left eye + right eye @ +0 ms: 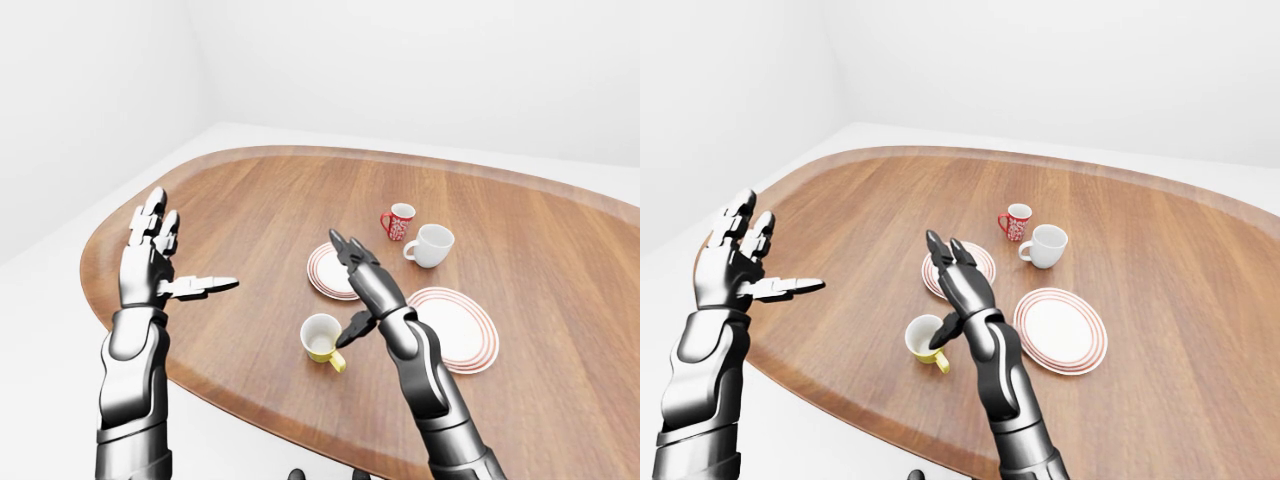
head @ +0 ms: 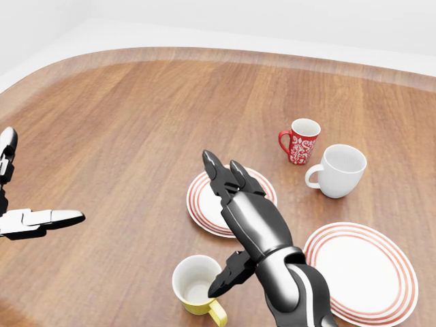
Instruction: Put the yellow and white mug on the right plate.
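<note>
The yellow and white mug (image 2: 194, 283) stands upright on the wooden table (image 2: 122, 129), low in the head view, its handle toward the bottom right. My right hand (image 2: 228, 225) is open just right of it, thumb reaching over the mug's rim, fingers stretched over the left plate (image 2: 204, 204). The right plate (image 2: 364, 269), white with red rings, lies bare to the right of my forearm. My left hand (image 1: 160, 255) is open and empty, raised at the left over the table's edge.
A red patterned mug (image 2: 300, 141) and a white mug (image 2: 338, 170) stand above the two plates in the head view. The table's rounded edge (image 1: 120, 215) runs at the left, with white floor beyond.
</note>
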Available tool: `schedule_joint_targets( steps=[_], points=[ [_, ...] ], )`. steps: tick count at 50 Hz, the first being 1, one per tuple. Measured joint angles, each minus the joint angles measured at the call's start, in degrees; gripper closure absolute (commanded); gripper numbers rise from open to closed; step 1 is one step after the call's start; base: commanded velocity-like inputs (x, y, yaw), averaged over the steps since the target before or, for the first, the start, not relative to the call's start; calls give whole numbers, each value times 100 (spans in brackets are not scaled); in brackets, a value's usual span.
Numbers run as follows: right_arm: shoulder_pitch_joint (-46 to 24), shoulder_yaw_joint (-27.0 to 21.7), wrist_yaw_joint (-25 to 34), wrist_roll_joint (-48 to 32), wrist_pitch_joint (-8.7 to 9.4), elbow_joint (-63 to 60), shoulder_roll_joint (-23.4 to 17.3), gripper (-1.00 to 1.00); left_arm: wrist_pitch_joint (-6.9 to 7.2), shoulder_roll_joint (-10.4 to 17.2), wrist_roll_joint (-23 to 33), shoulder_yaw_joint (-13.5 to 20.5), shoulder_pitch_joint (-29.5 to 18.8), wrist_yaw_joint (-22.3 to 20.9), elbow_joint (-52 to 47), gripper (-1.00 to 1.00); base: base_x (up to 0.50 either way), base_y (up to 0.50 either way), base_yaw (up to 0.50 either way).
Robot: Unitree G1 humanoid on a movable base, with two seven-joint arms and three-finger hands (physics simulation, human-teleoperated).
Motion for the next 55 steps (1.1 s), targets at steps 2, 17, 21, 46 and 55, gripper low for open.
schedule_joint_targets(
  steps=[2, 17, 21, 46, 55],
  points=[
    [-28, 9, -32, 6, 0, 98, 15, -100, 0, 4, -3, 3, -1, 1, -1, -88, 0, 0, 0],
    [-131, 116, -404, 70, 0, 872, 139, -100, 0, -2, 7, -5, 14, -8, -20, -88, 0, 0, 0],
    [-152, 136, -497, 83, 0, 1058, 165, -100, 0, -8, 13, -8, 20, -13, -28, -88, 0, 0, 0],
    [-283, 195, -1048, 121, 0, 2171, 271, -100, 0, -37, 36, -19, 51, -35, -69, -88, 0, 0, 0],
    [-375, 193, -1255, 128, 0, 2625, 310, -100, 0, -41, 41, -20, 57, -40, -75, -88, 0, 0, 0]
  ],
)
